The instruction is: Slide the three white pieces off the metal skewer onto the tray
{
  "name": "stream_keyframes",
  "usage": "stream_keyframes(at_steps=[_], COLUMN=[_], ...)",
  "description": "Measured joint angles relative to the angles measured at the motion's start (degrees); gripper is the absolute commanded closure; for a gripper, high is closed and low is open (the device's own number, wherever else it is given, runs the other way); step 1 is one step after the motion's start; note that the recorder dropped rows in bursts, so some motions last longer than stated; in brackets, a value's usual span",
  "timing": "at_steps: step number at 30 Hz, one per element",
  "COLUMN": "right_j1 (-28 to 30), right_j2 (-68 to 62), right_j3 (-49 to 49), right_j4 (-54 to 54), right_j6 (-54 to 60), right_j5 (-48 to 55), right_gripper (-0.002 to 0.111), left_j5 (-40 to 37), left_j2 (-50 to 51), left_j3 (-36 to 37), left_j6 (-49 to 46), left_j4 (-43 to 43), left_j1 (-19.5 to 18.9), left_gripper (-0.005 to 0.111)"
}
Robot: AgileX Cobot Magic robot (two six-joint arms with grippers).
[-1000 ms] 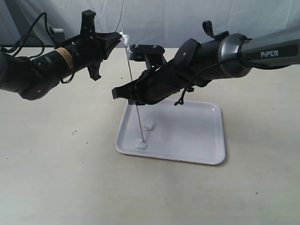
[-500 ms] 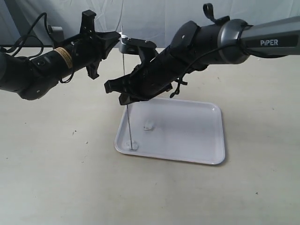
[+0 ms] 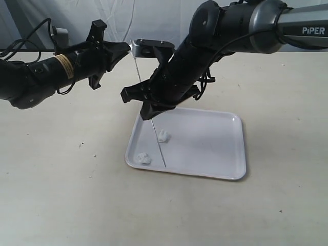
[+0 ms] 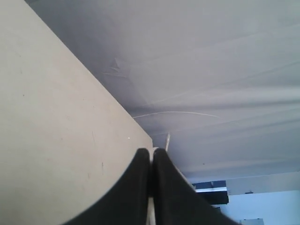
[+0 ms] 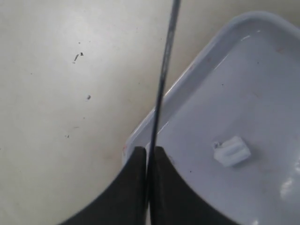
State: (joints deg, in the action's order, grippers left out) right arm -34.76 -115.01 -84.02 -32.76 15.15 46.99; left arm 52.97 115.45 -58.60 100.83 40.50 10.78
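over the end of the tray (image 3: 205, 146) nearest my left arm, the metal skewer (image 3: 159, 143) stands steeply, tip down on the tray floor. its long axis rises toward my left gripper (image 4: 151, 154), which is clamped on the top end. my right gripper (image 5: 147, 154) is closed around the shaft lower down. two white pieces (image 3: 163, 136) (image 3: 144, 158) lie on the tray near the tip. i cannot locate the third.

The tray (image 3: 225, 148) showed glossy, smooth white plastic, catching glare. The metal skewer (image 5: 161, 84) read as thin, dark, faintly shiny. The white pieces (image 3: 163, 136) looked matt and rough-edged. The desk (image 3: 61, 195) was matt beige, lightly speckled; the backdrop (image 3: 154, 20) was wrinkled pale cloth.
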Motion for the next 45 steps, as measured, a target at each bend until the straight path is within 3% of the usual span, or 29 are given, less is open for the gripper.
stream_keyframes(at_steps=[21,31,45], right_j1=[-0.22,-0.22,-0.57], right_j2=[0.12,0.12,0.12], right_j3=[-0.35,-0.35,0.64], right_j4=[-1.22,0.28,3.34], right_j6=[-2.53,-1.97,-1.55], right_j5=[13.3,15.28,12.72], right_gripper=[0.109,0.109,0.109], left_j5=[-6.63,-9.54,-10.08], left_j2=[0.0,0.0,0.0], left_j3=[0.38,0.38,-0.52], left_j6=[-11.02,-13.27,-1.35], left_j4=[-19.7,-16.34,-3.15], left_j1=[0.0,0.0,1.03], left_gripper=[0.107,0.107,0.107])
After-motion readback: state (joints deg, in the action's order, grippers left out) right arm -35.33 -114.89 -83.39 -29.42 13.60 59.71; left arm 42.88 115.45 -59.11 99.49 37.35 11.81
